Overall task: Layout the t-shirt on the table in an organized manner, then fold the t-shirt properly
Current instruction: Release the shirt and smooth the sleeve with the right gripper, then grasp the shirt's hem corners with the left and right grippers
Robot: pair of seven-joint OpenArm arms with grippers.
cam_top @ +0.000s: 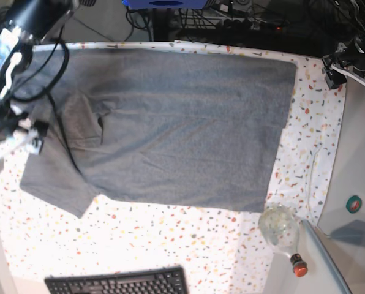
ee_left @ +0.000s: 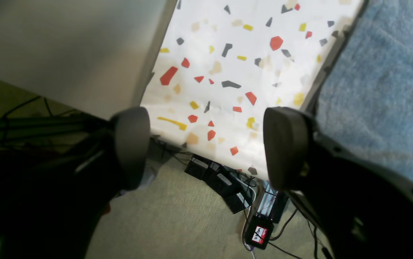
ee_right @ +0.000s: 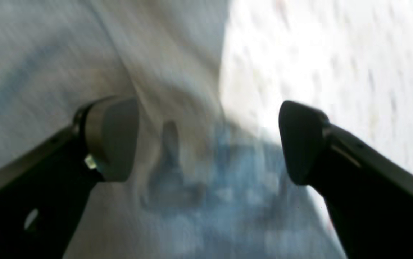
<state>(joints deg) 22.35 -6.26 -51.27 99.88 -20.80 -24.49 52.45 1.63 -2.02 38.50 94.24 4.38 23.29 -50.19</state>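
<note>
The grey t-shirt (cam_top: 182, 128) lies spread across the speckled table (cam_top: 170, 239), its straight hem to the right and a rumpled, folded-over part at the left. At the shirt's left end, my right gripper (cam_top: 8, 141) hangs over the cloth. The blurred right wrist view shows that gripper (ee_right: 210, 140) open above the t-shirt (ee_right: 48, 54), nothing between its fingers, with the table (ee_right: 336, 54) at right. My left gripper (cam_top: 348, 61) is at the table's far right corner. In its wrist view it (ee_left: 206, 147) stands open over the table (ee_left: 228, 64) edge, beside the t-shirt (ee_left: 382, 90).
A black keyboard (cam_top: 118, 283) sits at the front edge. A glass bottle (cam_top: 282, 229) with a red cap lies at the front right, near a green tape roll (cam_top: 354, 203) on the grey side surface. Cables and power bricks (ee_left: 228, 183) lie on the floor below.
</note>
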